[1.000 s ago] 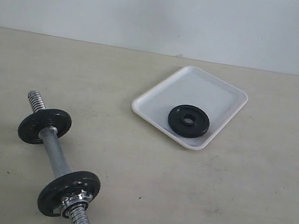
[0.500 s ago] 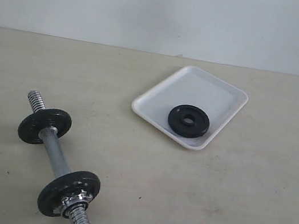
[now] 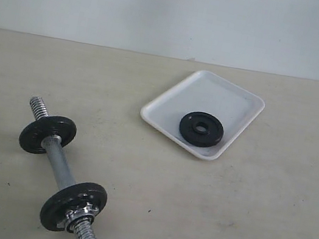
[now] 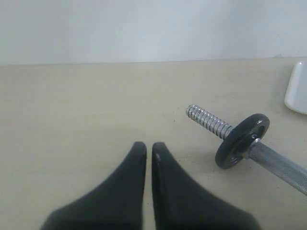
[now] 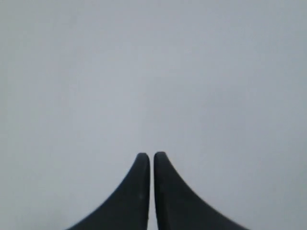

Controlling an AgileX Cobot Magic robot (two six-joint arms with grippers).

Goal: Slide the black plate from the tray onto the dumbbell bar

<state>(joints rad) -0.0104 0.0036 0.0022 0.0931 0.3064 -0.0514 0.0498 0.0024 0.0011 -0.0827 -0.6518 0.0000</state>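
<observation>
chrome dumbbell bar (image 3: 60, 165) lies on the left of the beige table (image 3: 252, 222), slanting from its far threaded end toward the near edge. it carries two black discs: the far disc (image 3: 47, 134), and the near disc (image 3: 74, 198) with a silver star nut (image 3: 83, 210) against its near face. right of centre sits the white tray (image 3: 213, 95), set askew. the black plate (image 3: 201, 128) lies flat in the tray's near part, close to the rim, hole up, well apart from the bar, nothing touching it.

left gripper (image 4: 145, 146): fingers pressed tip to tip, holding nothing, above bare table. the bar's threaded end (image 4: 207, 120) lies near, a tray corner beyond. right gripper (image 5: 147, 155): fingers closed together, empty, against plain grey. where it stands relative to the plate cannot be told.
</observation>
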